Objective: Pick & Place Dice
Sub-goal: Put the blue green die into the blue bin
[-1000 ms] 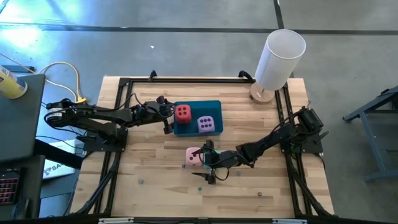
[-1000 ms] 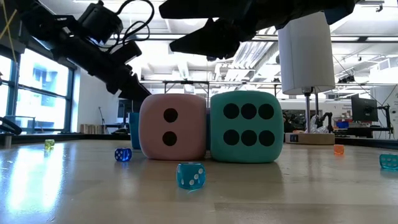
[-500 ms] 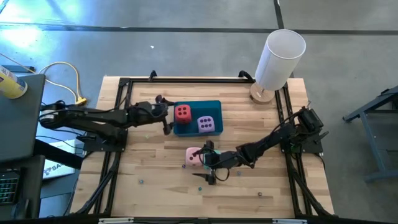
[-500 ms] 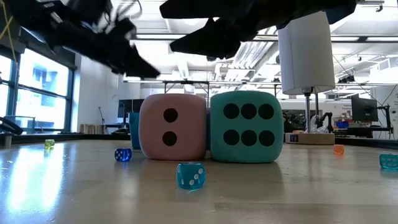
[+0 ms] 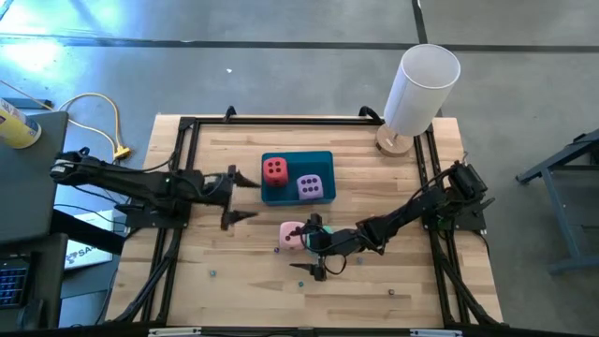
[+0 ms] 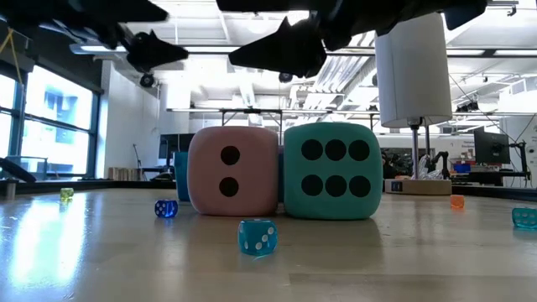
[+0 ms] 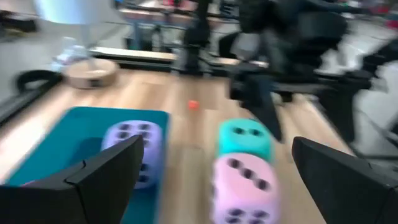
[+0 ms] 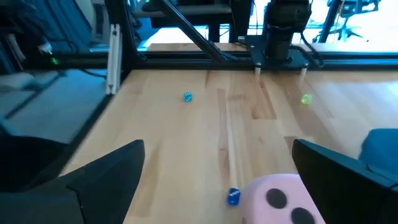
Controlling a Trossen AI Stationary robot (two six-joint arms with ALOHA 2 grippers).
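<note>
A red die (image 5: 274, 169) and a purple die (image 5: 310, 187) sit in the blue tray (image 5: 298, 159) at mid-table. Nearer, a pink die (image 5: 292, 234) and a teal die (image 6: 333, 172) stand side by side on the wood. My right gripper (image 5: 314, 251) hovers open just above and right of these two; its arm covers most of the teal die in the high view. The pink die (image 8: 280, 196) shows low between its fingers. My left gripper (image 5: 239, 197) is open, raised, left of the tray, facing the purple die (image 7: 134, 152), the teal die (image 7: 244, 140) and the pink die (image 7: 242, 186).
A white cylinder (image 5: 421, 80) on a round wooden base stands at the far right corner. Tiny dice lie scattered on the wood, such as a blue one (image 6: 258, 236) in front of the pink die and another (image 8: 187, 96) farther left. Black frame rails (image 5: 178, 168) border the table.
My left gripper has drawn back from the tray's left edge toward the table's left and near side, rising and turning as it went; it stays open. My right gripper and all the dice have kept still.
</note>
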